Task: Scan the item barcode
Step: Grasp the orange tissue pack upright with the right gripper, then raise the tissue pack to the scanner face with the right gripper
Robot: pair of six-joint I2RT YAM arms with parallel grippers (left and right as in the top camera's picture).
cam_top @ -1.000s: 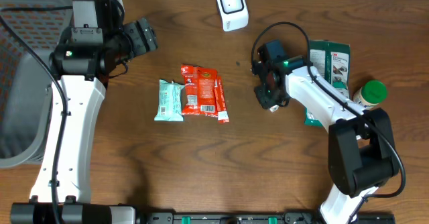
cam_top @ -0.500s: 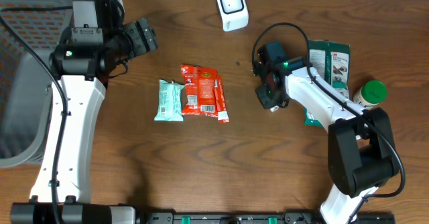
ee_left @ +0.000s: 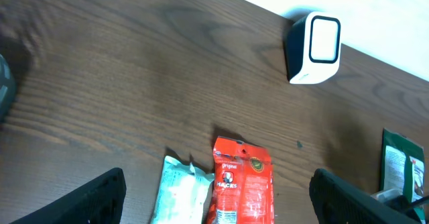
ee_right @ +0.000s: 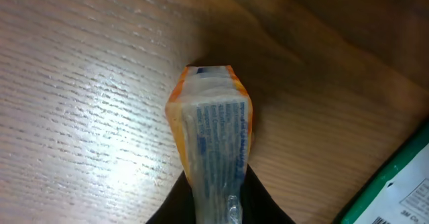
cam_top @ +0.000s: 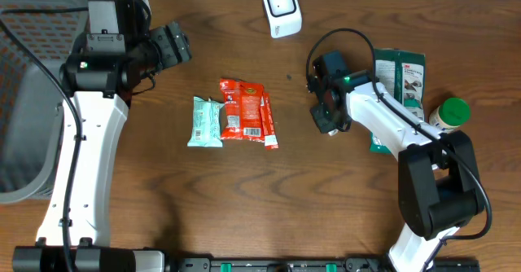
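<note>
In the right wrist view an orange-edged packet (ee_right: 213, 127) with blue print on clear film stands on edge on the table, and my right gripper (ee_right: 214, 196) is shut on it, one black finger pressed against each side. From overhead the right gripper (cam_top: 329, 119) sits right of centre and hides the packet. The white barcode scanner (cam_top: 281, 9) stands at the table's back edge, also in the left wrist view (ee_left: 315, 48). My left gripper (cam_top: 174, 47) hangs open at the upper left, nothing between its fingers (ee_left: 94, 197).
A teal packet (cam_top: 205, 122) and a red snack packet (cam_top: 244, 111) lie side by side mid-table. A green packet (cam_top: 403, 83) and a green-capped bottle (cam_top: 450, 113) lie to the right of the right arm. A grey plastic basket (cam_top: 28, 93) stands at far left.
The right gripper's jaws have closed in on the orange packet. Both arms have stayed almost where they were.
</note>
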